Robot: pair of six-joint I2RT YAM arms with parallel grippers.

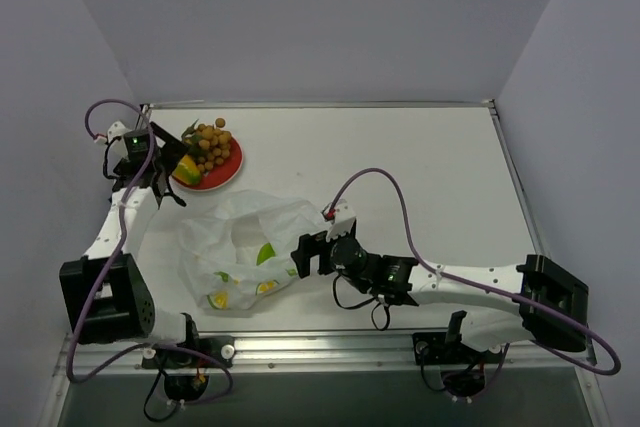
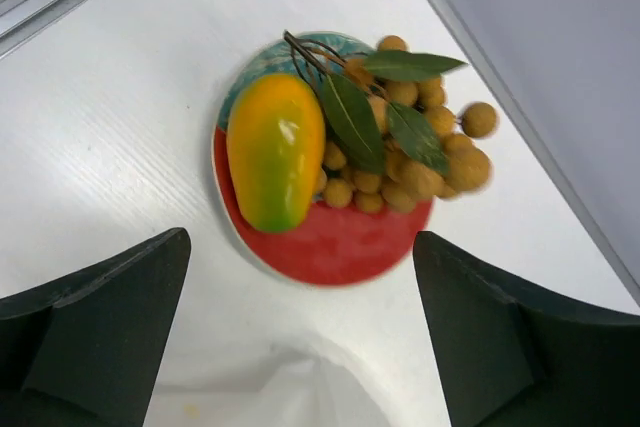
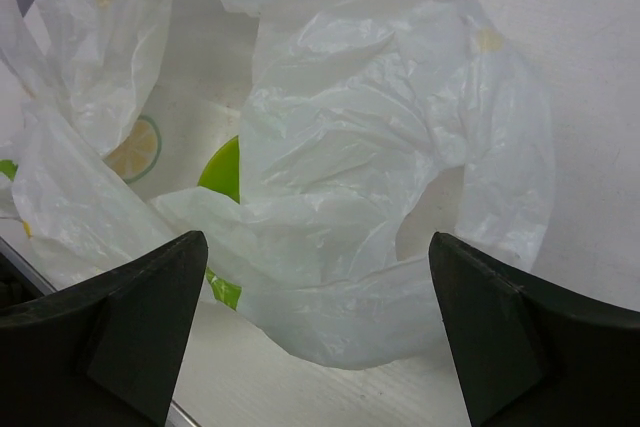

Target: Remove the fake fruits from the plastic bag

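White bench (image 1: 400, 167): mango-like piece (image 2: 275, 147) and berry bunch (image 2: 420, 147) lie on the plate (image 2: 330, 252). Green shape (image 3: 222, 169) and yellow slices (image 3: 135, 152) are printed on the plastic bag (image 1: 240, 247), so the task is judged not yet begun. Left end effector (image 2: 300, 242) is wide and empty above the plate. Right end effector (image 3: 318, 242) is wide, facing the bag, gripping nothing.

The surface (image 1: 420, 167) is lying open across its far and right portions, giving either hand room to pass. The plastic bag (image 1: 245, 242) is spreading over the near-left centre, directly ahead of the right hand (image 1: 303, 253). Crumpled film is hanging across the bag's opening, partly covering the green printed shape. The plate (image 1: 226, 177), crowded with mango (image 1: 187, 169) and berries (image 1: 212, 144), is blocking the far-left corner just ahead of the left hand (image 2: 300, 235), close to the left wall (image 1: 60, 97).
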